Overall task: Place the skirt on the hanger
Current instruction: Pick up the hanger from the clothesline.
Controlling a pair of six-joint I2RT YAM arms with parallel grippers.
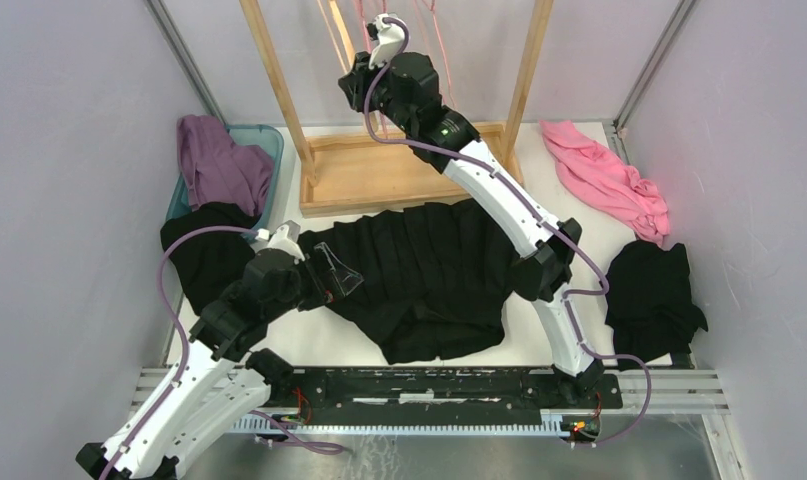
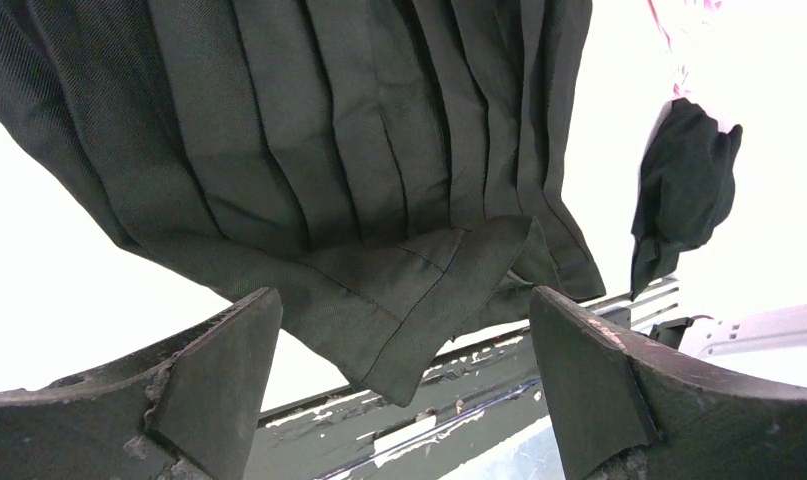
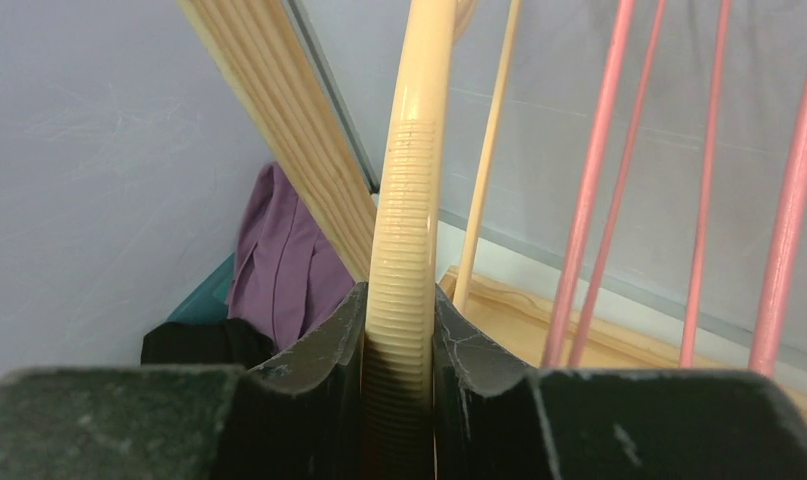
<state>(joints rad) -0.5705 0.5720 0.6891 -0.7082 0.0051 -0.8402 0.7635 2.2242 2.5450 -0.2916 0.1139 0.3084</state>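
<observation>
The black pleated skirt [image 1: 429,270] lies spread flat on the white table in front of the wooden rack. My left gripper [image 1: 339,272] is open and empty over the skirt's left edge. In the left wrist view its fingers [image 2: 219,380] stand wide apart, and a corner of the skirt [image 2: 359,150] shows beyond the gap. My right gripper [image 1: 359,80] is raised at the rack. In the right wrist view it [image 3: 401,320] is shut on the ribbed beige arm of the hanger [image 3: 407,200], which rises out of frame.
The wooden rack [image 1: 379,170] stands at the back with thin pink wire hangers [image 3: 589,200]. A purple garment [image 1: 219,160] lies in a teal bin [image 1: 269,135]. Plain black garments lie at the left [image 1: 204,250] and right [image 1: 654,295]. A pink garment [image 1: 604,180] lies back right.
</observation>
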